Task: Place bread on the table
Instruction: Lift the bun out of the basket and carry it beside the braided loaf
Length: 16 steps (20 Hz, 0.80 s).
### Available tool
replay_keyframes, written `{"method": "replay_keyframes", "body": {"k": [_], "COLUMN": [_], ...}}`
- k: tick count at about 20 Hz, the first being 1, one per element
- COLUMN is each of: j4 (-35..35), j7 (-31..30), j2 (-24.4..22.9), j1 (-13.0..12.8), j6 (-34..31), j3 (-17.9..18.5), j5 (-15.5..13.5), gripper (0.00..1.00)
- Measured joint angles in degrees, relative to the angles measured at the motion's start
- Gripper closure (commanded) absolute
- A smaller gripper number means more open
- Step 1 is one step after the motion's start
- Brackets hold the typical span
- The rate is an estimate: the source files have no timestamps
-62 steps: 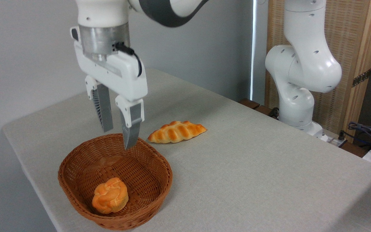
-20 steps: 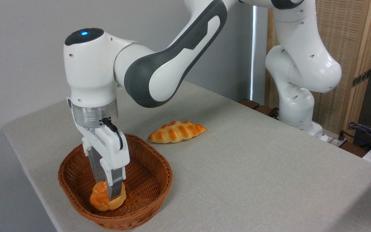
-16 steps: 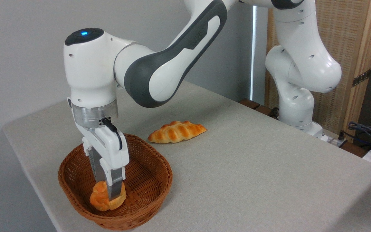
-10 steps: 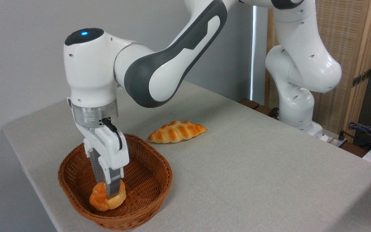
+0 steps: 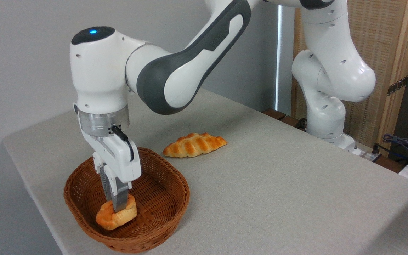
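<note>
Gripping the bread (image 5: 116, 216) between my 2 fingers (image 5: 120, 198), my end effector (image 5: 116, 207) points straight down into the wicker basket (image 5: 165, 209), drawn in narrow on the small orange-golden bun. It is squeezed at the middle and tilted, its lower-left end down near the basket's woven floor; whether it touches the floor I cannot tell. The basket sits on the bench (image 5: 278, 184), close to the front-left corner. Up and to the right of my end effector, outside the basket, a longer braided loaf (image 5: 194, 144) lies flat on the grey-beige cloth. Farther right, at the bench's far edge, my white arm base (image 5: 326, 117) stands before a slatted wooden panel (image 5: 384, 53).
</note>
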Motion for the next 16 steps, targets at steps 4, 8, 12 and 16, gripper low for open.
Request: {"method": "replay_keyframes", "body": {"k": [4, 8, 12, 16], "j4": [0.16, 0.34, -1.54, -10.10], "j7": [0.00, 0.00, 0.02, 2.60], "j2": [-3.41, -9.79, -15.91, -22.76], "j1": [0.11, 0.25, 0.42, 0.43], "j6": [-3.32, -14.71, -24.84, -25.89], "j3": [0.02, 0.09, 0.10, 0.11], "j5": [0.00, 0.00, 0.00, 0.00], "gripper": [0.79, 0.78, 0.78, 0.68]}}
